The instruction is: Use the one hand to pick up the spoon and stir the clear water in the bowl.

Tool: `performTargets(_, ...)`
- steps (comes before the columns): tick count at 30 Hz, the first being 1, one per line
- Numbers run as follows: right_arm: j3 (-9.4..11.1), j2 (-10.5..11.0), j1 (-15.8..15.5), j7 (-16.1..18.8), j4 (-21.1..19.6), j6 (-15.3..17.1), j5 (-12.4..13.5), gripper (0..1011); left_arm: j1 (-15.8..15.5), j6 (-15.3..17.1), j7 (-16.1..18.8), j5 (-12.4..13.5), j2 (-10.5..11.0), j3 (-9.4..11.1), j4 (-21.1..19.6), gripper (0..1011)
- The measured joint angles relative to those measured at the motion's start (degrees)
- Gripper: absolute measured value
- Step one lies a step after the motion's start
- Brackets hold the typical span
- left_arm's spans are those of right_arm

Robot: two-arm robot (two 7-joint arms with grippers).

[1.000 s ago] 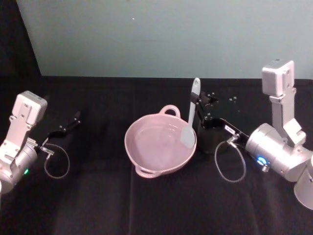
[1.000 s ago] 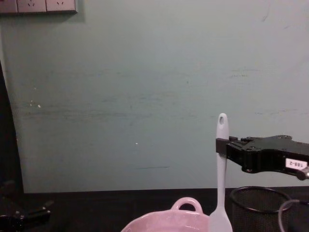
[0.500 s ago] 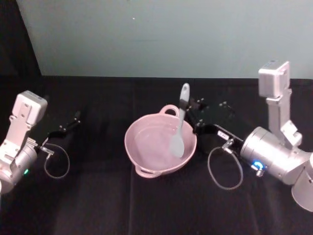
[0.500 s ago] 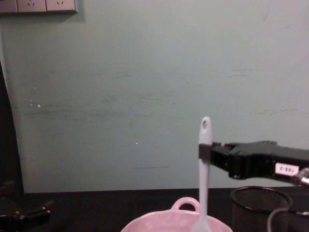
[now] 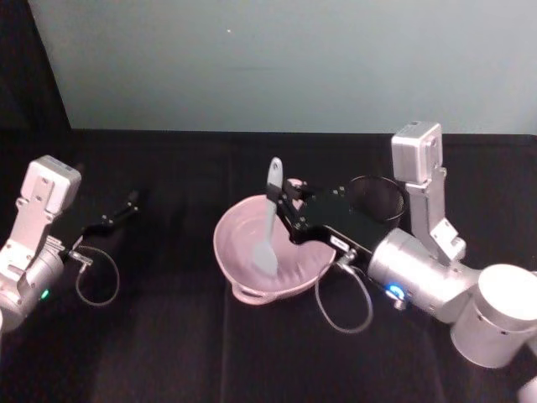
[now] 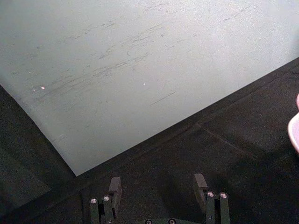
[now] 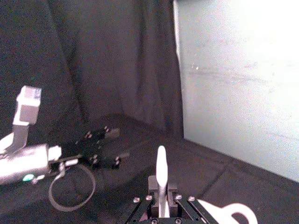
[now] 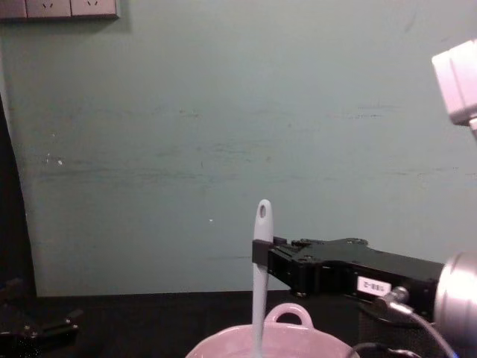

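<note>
The right gripper [image 5: 282, 198] clamps the white spatula [image 5: 266, 248] by its handle, blade down inside the pink bowl [image 5: 233, 245]; stirring looks underway. Next it needs circles clear of the rim; the left gripper [image 5: 120, 210] sits parked, jaws apart

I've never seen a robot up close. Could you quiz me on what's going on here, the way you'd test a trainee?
1. True or false: the right tool holds the spoon by its handle, with the handle's end pointing up.
2. Where is the spoon's blade? A) down inside the pink bowl; B) lying flat outside it; C) pointing straight up.
3. Fill in the blank: the left tool, far off to the side of the bowl, holds nothing and its fingers are ____.

Key: 1 true; 2 A; 3 open.
</note>
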Motion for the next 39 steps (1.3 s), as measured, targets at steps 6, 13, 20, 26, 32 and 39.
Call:
performTargets(6, -0.5, -3.4, 2.3, -2.3, 5.3, -4.0, -1.9, 109, 0.0, 0.0, 0.0, 0.0, 0.0, 0.0, 0.0, 1011)
performTargets(13, 0.7, -5.9, 4.2, -4.9, 10.1, -5.9, -4.0, 109, 0.0, 0.0, 0.0, 0.0, 0.0, 0.0, 0.0, 1011)
performTargets(20, 2.9, -5.4, 3.5, -6.4, 9.5, -6.6, -6.2, 110, 0.0, 0.0, 0.0, 0.0, 0.0, 0.0, 0.0, 1011)
performTargets(26, 4.3, -3.6, 1.8, -5.7, 6.5, -4.8, -6.4, 109, 0.0, 0.0, 0.0, 0.0, 0.0, 0.0, 0.0, 1011)
performTargets(32, 4.9, -1.2, -1.4, -3.0, 1.2, -1.8, -4.4, 110, 0.0, 0.0, 0.0, 0.0, 0.0, 0.0, 0.0, 1011)
performTargets(39, 3.2, -0.7, -3.2, -1.3, -1.0, -0.8, -2.9, 110, 0.0, 0.0, 0.0, 0.0, 0.0, 0.0, 0.0, 1011)
